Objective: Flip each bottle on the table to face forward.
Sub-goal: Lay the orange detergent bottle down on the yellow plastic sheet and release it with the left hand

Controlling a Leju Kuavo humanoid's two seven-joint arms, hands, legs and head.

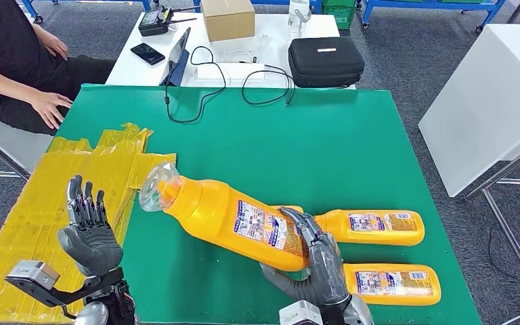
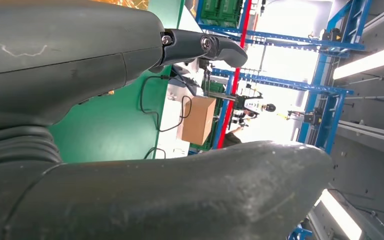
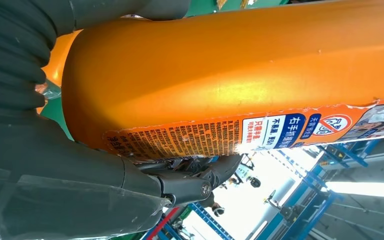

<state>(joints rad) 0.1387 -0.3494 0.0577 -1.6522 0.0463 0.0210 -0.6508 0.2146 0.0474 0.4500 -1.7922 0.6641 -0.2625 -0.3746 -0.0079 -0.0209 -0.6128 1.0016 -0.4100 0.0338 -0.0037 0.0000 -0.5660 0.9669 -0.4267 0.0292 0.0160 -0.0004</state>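
Note:
My right hand (image 1: 315, 261) grips the base end of an orange bottle (image 1: 233, 220) and holds it tilted above the green table (image 1: 271, 145), its clear cap (image 1: 157, 188) pointing up and to the left. The bottle's label faces up; close up, its orange body (image 3: 230, 75) lies against the hand (image 3: 55, 165). Two more orange bottles lie flat at the near right, one (image 1: 372, 227) behind the other (image 1: 393, 283), labels up. My left hand (image 1: 89, 230) is raised at the near left with fingers spread, holding nothing; its thumb and fingers (image 2: 130, 100) stand apart.
Crumpled yellow tape (image 1: 74, 183) covers the table's left part. A white table behind holds a cardboard box (image 1: 227, 17), a black case (image 1: 326, 61), cables (image 1: 203, 88) and a phone (image 1: 147, 53). A person (image 1: 20, 61) sits at the far left. A white cabinet (image 1: 494, 95) stands right.

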